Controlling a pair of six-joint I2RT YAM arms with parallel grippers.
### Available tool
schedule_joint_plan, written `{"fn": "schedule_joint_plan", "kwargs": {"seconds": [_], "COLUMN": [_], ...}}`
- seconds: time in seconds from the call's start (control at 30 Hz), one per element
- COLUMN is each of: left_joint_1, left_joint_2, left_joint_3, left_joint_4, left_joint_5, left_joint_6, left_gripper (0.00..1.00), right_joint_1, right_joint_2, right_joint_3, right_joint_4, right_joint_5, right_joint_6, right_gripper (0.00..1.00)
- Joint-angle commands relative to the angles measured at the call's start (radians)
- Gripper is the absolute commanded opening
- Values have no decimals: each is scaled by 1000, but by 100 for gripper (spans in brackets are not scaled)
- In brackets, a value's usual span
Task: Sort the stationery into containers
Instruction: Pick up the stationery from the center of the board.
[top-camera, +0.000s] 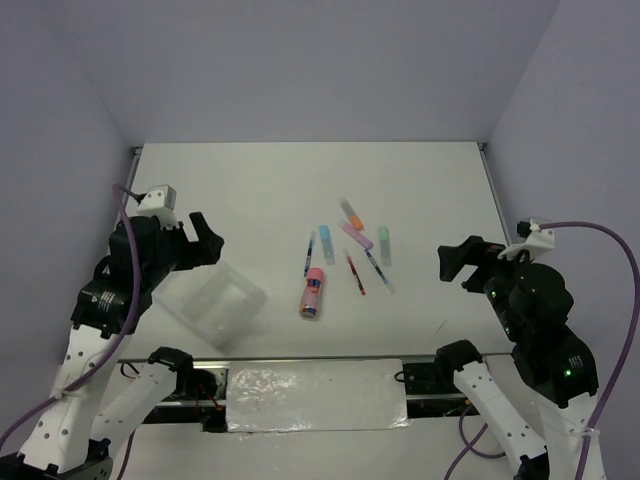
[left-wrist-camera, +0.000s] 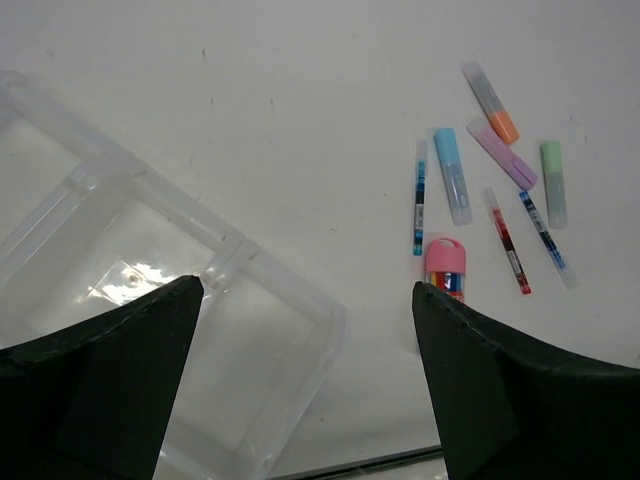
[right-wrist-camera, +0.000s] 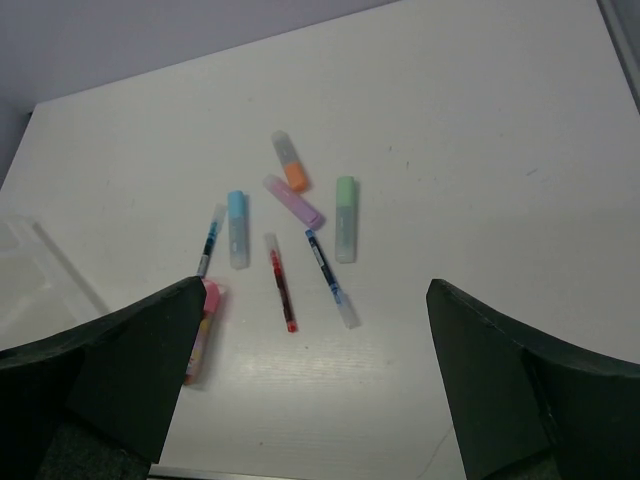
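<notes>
Left gripper (top-camera: 204, 241) held wide open, clear tray (top-camera: 246, 281) beneath it, right gripper (top-camera: 453, 264) held wide open, empty, pens (top-camera: 354, 272) and highlighters (top-camera: 326, 243) scattered between both.

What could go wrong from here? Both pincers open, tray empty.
The orange highlighter and purple highlighter lie nearly touching; grabbing one may drag the other.
The red pen and neighbouring blue pen are thin, flat and close together, so a grasp could slip or catch both.
The clear tray sits skewed and is hard to see; drops could miss a compartment.
</notes>
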Motion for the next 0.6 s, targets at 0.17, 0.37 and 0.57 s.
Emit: {"fn": "schedule_joint_plan", "kwargs": {"seconds": [0.17,0.37,0.57], "left_joint_1": [-3,-95,-468], "left_joint_2": [-19,96,437], "left_joint_3": [52,-40,-21], "left_joint_4": [40,153,204], "left_joint_5": [20,74,-245], "left_joint_6": [-7,-110,-190], "left_gripper": [99,99,99], "right_joint_1": [8,7,7], "right_joint_2": [-20,-8,87], "right_joint_3": [40,-35,-100], "right_joint_4": [-20,49,82], "right_joint_5": [-2,-80,-159], "right_joint_6": [-32,-3,33], "right_gripper": [100,100,100]}}
